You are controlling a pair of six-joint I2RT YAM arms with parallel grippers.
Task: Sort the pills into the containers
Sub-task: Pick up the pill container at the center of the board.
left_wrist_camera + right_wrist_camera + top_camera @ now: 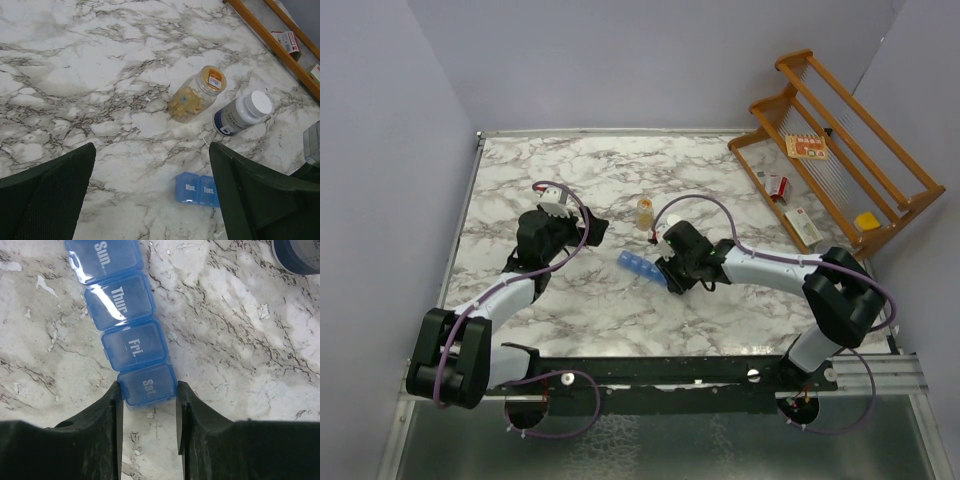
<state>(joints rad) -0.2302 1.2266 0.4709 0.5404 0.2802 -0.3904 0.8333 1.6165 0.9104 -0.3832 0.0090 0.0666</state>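
Observation:
The containers [640, 267] are a strip of translucent blue lidded day compartments lying on the marble table [570, 160]. In the right wrist view the containers [127, 347] show Sun., Thur., Fri. and Sat. lids, all closed. My right gripper [148, 390] [666, 272] is shut on the Sat. end compartment, one finger against each side. The left gripper [152, 146] [590, 232] hovers wide open above bare table, with the Mon. and Tues. end of the containers [196, 189] beside its right finger. Pale pills [186, 100] show inside an amber bottle [196, 93] [645, 212] standing upright.
A blue-labelled white bottle with a white cap [243, 113] stands next to the amber one, just beyond the strip. A wooden rack [840, 150] with small boxes stands at the back right. Walls close in the table on the left and at the back.

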